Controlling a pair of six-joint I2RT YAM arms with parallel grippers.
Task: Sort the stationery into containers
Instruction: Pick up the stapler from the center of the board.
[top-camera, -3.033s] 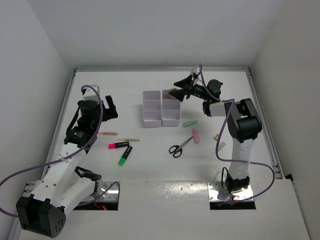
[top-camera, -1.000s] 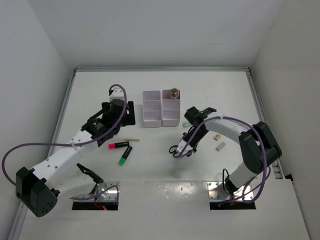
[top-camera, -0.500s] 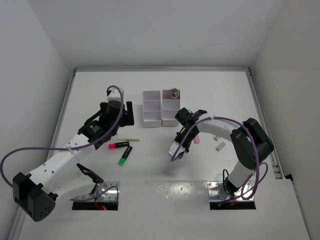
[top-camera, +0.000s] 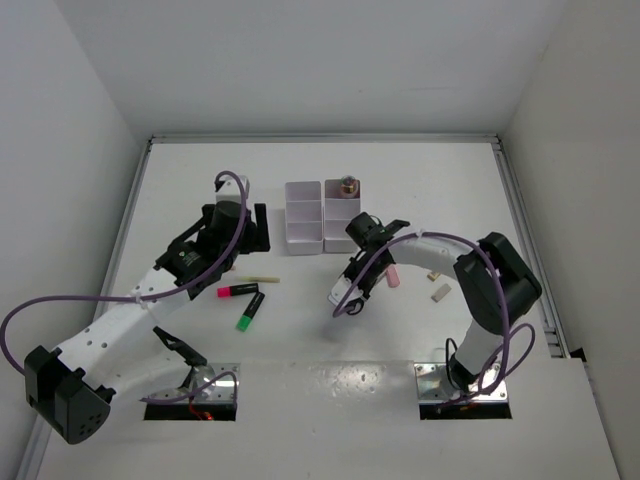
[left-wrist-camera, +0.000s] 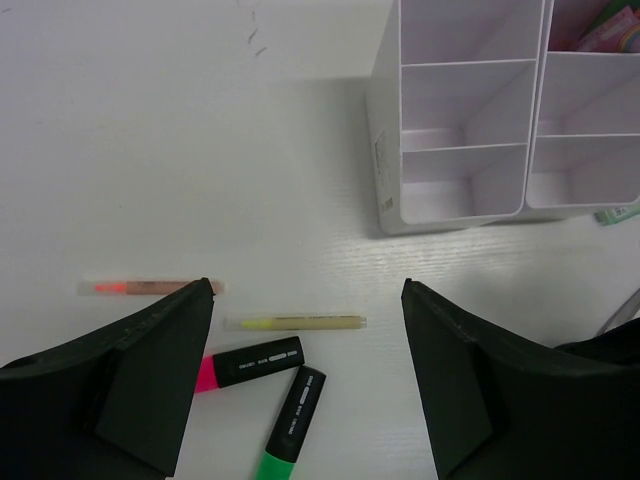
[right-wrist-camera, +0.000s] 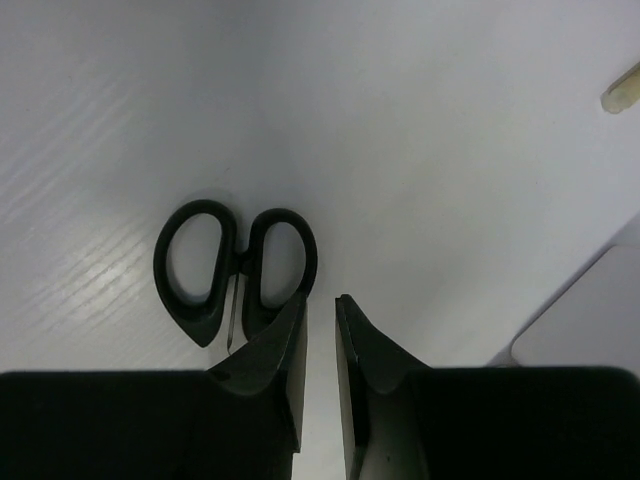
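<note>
Lying flat on the table (top-camera: 450, 200), the scissors (right-wrist-camera: 235, 272) run lengthwise toward the right wrist camera; black loops point away, and the thin blade comes back beside one finger rather than into the gap, far as I can tell; the right gripper (right-wrist-camera: 320, 300) is pinched down to a thin slit with nothing visible in it; from above it hides the scissors, just in front of the white containers (top-camera: 303, 215); the left gripper (left-wrist-camera: 307, 290) gapes wide and empty above the yellow stick (left-wrist-camera: 295, 323), pink highlighter (left-wrist-camera: 250, 362) and green highlighter (left-wrist-camera: 290, 425).
</note>
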